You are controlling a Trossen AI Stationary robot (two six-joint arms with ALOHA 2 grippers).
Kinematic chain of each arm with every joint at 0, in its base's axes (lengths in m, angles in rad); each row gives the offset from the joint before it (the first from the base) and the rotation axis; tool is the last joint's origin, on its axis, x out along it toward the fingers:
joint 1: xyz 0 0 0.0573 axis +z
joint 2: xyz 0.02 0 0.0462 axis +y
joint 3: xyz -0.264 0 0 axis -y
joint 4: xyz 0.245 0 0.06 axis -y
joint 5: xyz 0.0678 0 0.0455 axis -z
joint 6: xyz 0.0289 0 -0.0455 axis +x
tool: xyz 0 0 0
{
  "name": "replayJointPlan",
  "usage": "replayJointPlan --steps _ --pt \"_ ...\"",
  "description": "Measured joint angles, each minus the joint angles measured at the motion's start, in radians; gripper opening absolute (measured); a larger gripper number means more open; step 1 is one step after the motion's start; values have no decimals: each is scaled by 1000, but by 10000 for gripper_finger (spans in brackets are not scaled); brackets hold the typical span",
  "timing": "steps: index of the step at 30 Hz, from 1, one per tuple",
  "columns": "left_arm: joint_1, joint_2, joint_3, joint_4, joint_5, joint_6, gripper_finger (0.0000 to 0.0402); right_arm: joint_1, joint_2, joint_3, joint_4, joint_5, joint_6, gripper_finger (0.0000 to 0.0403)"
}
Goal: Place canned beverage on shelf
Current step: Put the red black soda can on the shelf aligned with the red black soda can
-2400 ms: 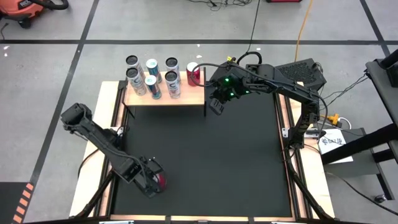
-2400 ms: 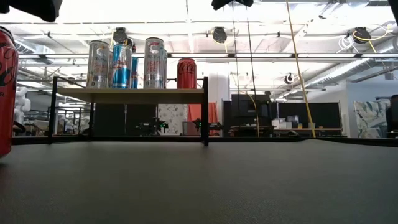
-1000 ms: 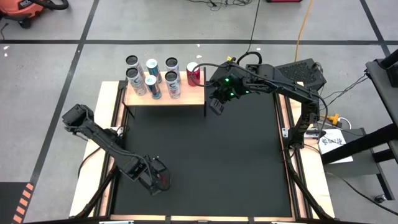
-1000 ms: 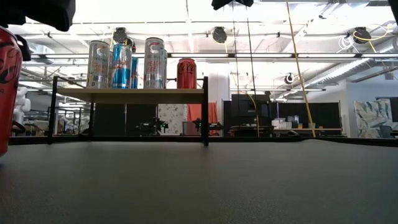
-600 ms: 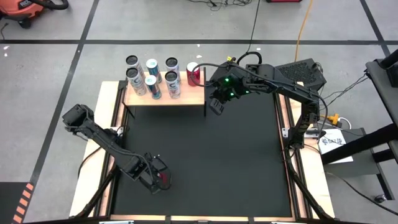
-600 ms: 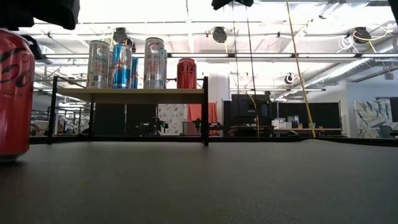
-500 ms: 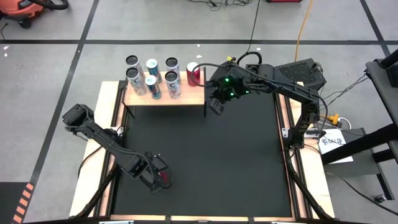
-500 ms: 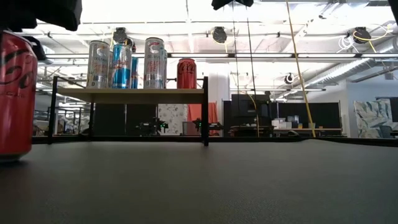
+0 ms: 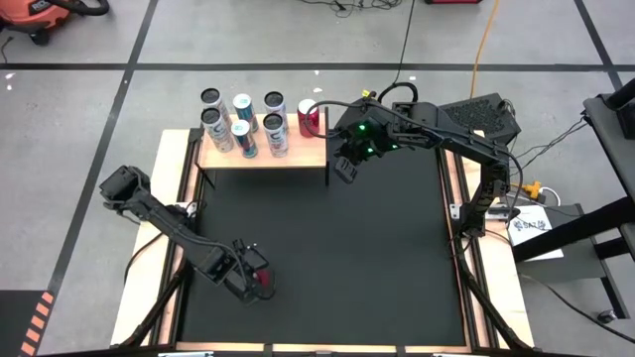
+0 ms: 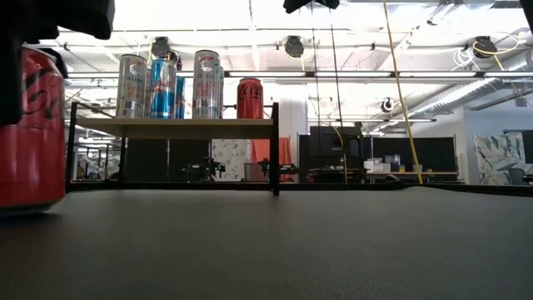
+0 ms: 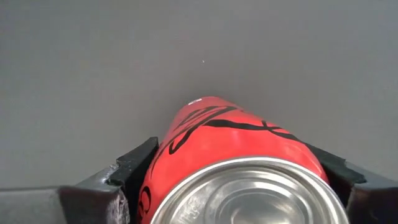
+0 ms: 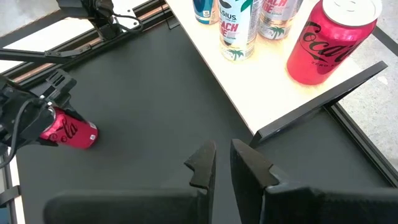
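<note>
Down near the table's (image 9: 327, 248) front-left corner, the left gripper (image 9: 256, 283) clamps a red can (image 10: 32, 125) standing on the mat. Further right, the shelf (image 9: 298, 152) along the back edge carries several upright cans (image 9: 238, 124), and the right gripper (image 12: 222, 163) hangs just beside its right end, fingers pinched together on nothing.

From my station the clearest lettering is on my right wrist view: the red can (image 12: 331, 41) near the shelf's (image 12: 273, 93) corner carries the Coca-Cola script in black, and I can make out "Coca" down its side. The white can (image 12: 238, 28) farther in along the shelf reads "ELSIUS" at its top, the first letter cut off, with "EACH" under it, also cut off. The red can lying on the table (image 12: 67, 131), where my left gripper (image 12: 37, 127) is, shows the same curling script, and I can make out "Cola" on it. On my left wrist view that can (image 11: 233, 168) shows only black swirls, not readable.
</note>
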Motion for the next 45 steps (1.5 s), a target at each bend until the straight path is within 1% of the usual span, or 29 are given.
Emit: replayJointPlan --steps 5,7,19,26,33,38,45 --pt "19 -1 0 2 56 47 287 0 0 0 0 0 0 34" --pt "26 -1 10 -6 64 76 287 0 0 0 0 0 0 34" --pt "68 -2 144 -18 62 247 287 0 0 0 0 0 0 34" --pt "100 -2 244 -133 31 321 287 0 0 0 0 0 0 34" --pt "134 -3 319 -189 16 404 287 0 0 0 0 0 0 34" --pt "160 -3 339 -224 13 438 287 0 0 0 0 0 0 34" --pt "196 -3 341 -233 9 498 287 0 0 0 24 0 0 34"
